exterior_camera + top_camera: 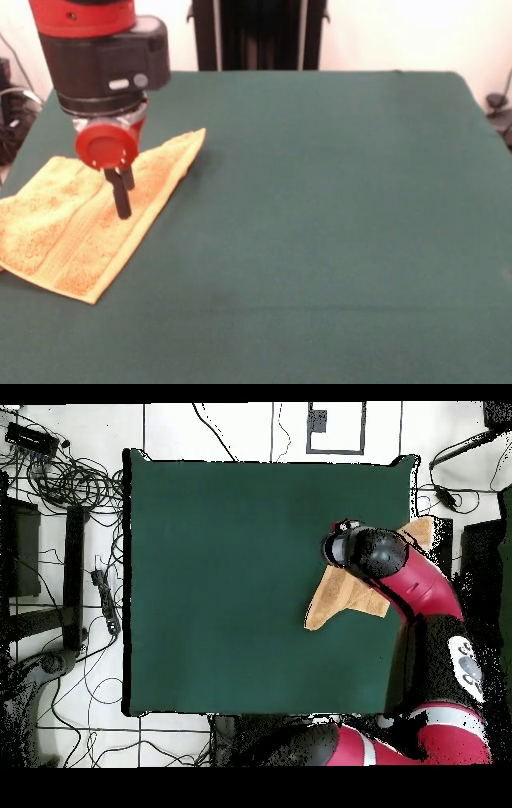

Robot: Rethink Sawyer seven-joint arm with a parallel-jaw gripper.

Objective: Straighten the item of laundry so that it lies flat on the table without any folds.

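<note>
the front view looks low and close across the green table [336, 200] toward the robot's side, cutting off the near edge. the overhead view looks straight down from high up, taking in the whole table [230, 574] and the floor [75, 494] around it. both share the tabletop, turned half round.

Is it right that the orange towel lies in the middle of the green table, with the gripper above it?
Not quite. The towel lies at the edge of the table, not in the middle; the overhead view shows it partly overhanging there. The gripper is indeed above it.
</note>
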